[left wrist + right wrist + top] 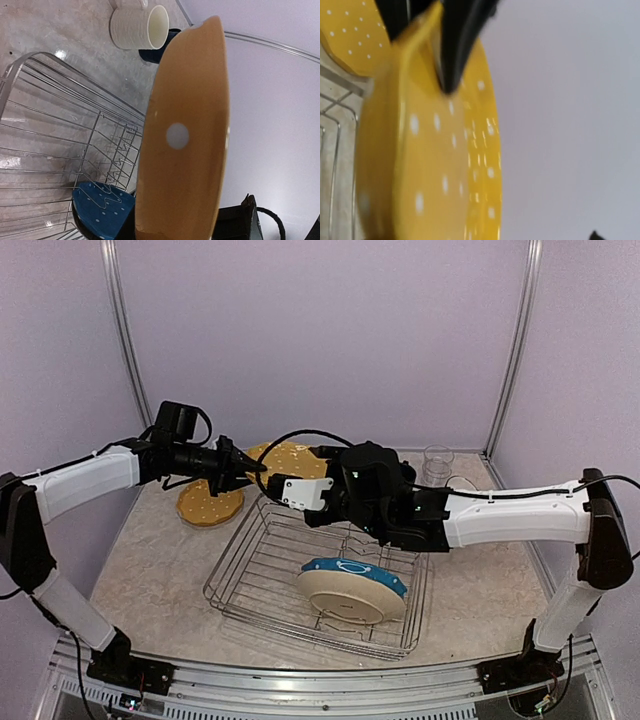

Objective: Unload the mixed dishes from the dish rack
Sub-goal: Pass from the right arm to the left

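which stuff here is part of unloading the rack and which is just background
Job: dish rack; blue-rimmed plate in it; mustard plate in the left claw; second mustard plate, cream mug, navy mug, glass tumbler on the table.
Not the job: table, purple walls, frame posts.

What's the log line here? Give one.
left claw: shut on yellow plate | right claw: state unclear | dish rack: blue-rimmed plate inside

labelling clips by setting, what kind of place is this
Most likely a robot test bench staged as a kitchen drying spot, not a real kitchen: plain lilac walls with metal posts, and a wire dish rack and a yellow plate on a stone-look table.
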Available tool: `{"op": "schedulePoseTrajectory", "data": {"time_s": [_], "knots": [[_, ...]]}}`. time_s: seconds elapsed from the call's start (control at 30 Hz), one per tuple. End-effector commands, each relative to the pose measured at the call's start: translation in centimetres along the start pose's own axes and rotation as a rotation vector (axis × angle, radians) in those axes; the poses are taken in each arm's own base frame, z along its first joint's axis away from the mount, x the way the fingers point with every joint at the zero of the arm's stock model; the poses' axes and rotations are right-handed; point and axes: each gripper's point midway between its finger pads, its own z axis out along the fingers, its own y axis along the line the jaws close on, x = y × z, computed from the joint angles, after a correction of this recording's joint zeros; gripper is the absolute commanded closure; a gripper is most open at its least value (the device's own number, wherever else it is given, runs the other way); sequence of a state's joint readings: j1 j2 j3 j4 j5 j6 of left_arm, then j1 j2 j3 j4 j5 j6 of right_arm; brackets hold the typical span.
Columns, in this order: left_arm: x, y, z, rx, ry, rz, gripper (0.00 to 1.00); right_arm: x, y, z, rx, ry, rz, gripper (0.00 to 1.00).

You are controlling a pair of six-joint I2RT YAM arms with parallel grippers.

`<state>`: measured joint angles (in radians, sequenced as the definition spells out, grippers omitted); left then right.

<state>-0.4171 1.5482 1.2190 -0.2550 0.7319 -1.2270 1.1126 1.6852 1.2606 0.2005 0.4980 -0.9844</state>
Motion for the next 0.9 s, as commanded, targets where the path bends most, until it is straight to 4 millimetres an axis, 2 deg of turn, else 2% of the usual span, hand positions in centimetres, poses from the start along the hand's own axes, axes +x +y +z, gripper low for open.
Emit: {"op": "schedulePoseTrajectory", "data": {"time_s": [0.0,0.2,0.23,0.4,0.57,0.7,0.8,0.87], "knots": [[-2.7,-2.1,-4.9,0.073,-0.159,0.117,1.00,-0.5,-3.4,-1.6,0.096,-0.019,0.134,0.05],[-6.3,0.5,-11.3,-0.026,-0.328,0.159,1.00,2.0,-4.8,-3.1,0.117,0.021,0.286,0.02],[-7.2,1.2,-12.8,-0.043,-0.370,0.155,1.00,2.5,-5.0,-3.4,0.118,0.030,0.321,0.02],[-10.5,5.2,-16.7,-0.081,-0.465,0.094,1.00,5.7,-5.1,-4.5,0.110,0.090,0.450,0.02],[-12.8,8.4,-16.8,-0.086,-0.470,0.030,1.00,7.5,-4.8,-5.9,0.107,0.135,0.494,0.02],[-15.2,10.8,-15.9,-0.122,-0.487,0.017,1.00,8.1,-4.8,-7.0,0.091,0.148,0.531,0.01],[-16.9,11.8,-15.2,-0.122,-0.492,0.035,1.00,8.6,-4.8,-7.7,0.085,0.155,0.553,0.01],[-17.9,13.4,-14.3,-0.138,-0.477,0.028,1.00,9.1,-4.9,-8.2,0.084,0.169,0.562,0.01]]}}
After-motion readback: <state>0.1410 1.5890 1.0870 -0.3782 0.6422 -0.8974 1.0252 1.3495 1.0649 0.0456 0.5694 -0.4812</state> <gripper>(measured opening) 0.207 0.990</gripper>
